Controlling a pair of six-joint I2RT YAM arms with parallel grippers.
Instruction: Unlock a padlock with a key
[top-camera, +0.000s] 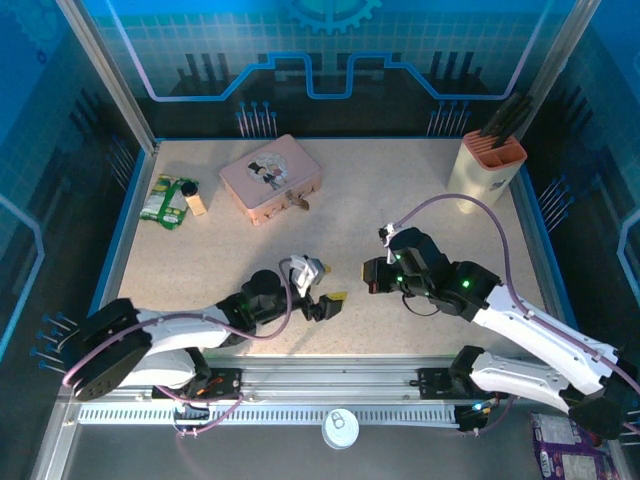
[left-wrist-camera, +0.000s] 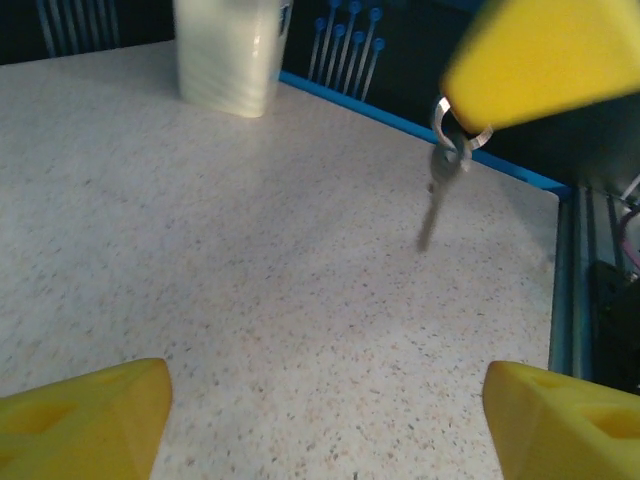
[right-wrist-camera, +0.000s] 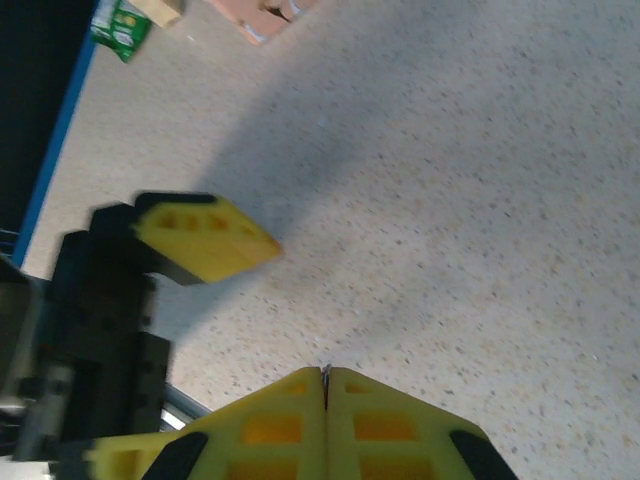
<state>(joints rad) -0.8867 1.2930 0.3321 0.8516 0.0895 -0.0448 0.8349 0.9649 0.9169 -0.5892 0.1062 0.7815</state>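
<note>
My right gripper (top-camera: 373, 276) (right-wrist-camera: 325, 378) is shut on the key ring, and a thin metal sliver shows between its yellow pads. In the left wrist view the small silvery key (left-wrist-camera: 436, 205) hangs from that ring under the right gripper's yellow fingers (left-wrist-camera: 545, 60), above the table. My left gripper (top-camera: 330, 284) (left-wrist-camera: 325, 410) is open just left of the key, with nothing between its fingers (left-wrist-camera: 85, 420). One left finger (right-wrist-camera: 205, 237) shows in the right wrist view. At the back, just left of centre, lies the pink tin (top-camera: 270, 177) (right-wrist-camera: 265, 12), with the tiny padlock (top-camera: 299, 202) at its front clasp.
A white holder with an orange top (top-camera: 486, 163) (left-wrist-camera: 230, 50) stands at the back right corner. A green packet (top-camera: 163, 200) and a small bottle with a dark cap lie at the far left. The blue table rim (left-wrist-camera: 500, 165) runs far behind the key.
</note>
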